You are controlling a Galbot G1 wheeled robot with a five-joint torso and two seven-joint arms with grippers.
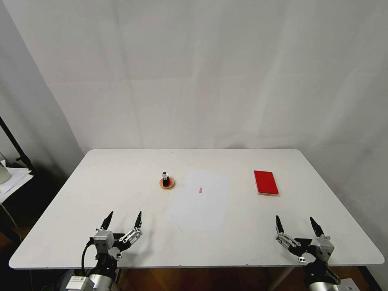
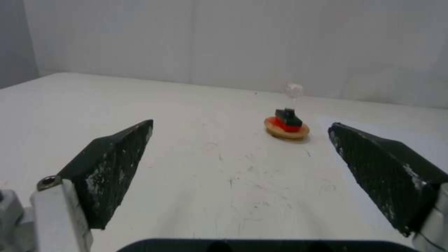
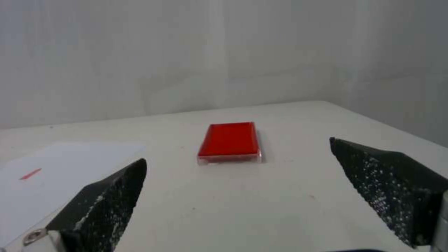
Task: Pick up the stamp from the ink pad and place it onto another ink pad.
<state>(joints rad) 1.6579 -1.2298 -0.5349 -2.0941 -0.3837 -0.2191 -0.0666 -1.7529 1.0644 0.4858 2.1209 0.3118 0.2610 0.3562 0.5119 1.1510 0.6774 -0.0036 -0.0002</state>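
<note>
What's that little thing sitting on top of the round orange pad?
A small stamp, black body with a shiny knob, stands upright on the round pad. The pad's patch beneath it is covered.

Head camera overlooks the table [image 1: 121, 169]; low wrist cameras face forward across it.

Left gripper [image 1: 123, 220] and right gripper [image 1: 297, 225] hover low, well apart, fingers spread wide, holding nothing.

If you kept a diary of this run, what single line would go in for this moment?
stamp upright on round pad | red rectangular pad bare | left gripper open, near table edge | right gripper open, near edge | paper sheet between pads
</note>
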